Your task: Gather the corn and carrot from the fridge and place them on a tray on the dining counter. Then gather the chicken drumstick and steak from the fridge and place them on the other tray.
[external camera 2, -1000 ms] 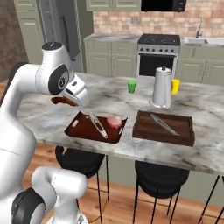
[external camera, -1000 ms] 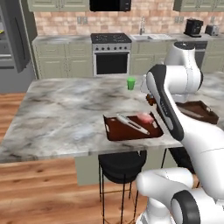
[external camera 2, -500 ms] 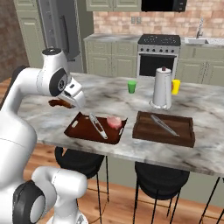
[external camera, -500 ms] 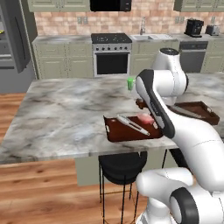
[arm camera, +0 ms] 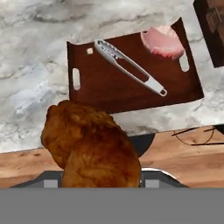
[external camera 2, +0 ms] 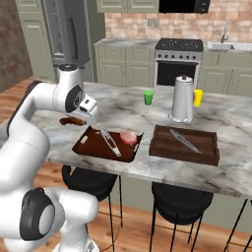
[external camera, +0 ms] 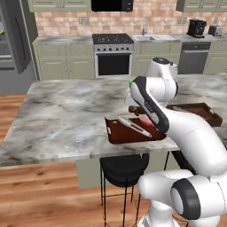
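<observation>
The chicken drumstick (arm camera: 89,144) fills the bottom of the hand view, browned and lumpy, carried in the air just off the near edge of the dining counter (external camera 2: 236,177); the gripper (external camera 2: 78,119) seems clamped on it, though its fingertips are buried behind the meat, so I judge that rather than see it. The near tray (arm camera: 127,85) lies at twelve o'clock from the drumstick, with the steak (arm camera: 162,41) up at its one o'clock corner and a pair of tongs (arm camera: 130,67) slanting across the middle. I'd reckon the drumstick light but greasy and rounded, apt to slip or roll; the thick fleshy end gives the surest hold, not the narrow bone.
</observation>
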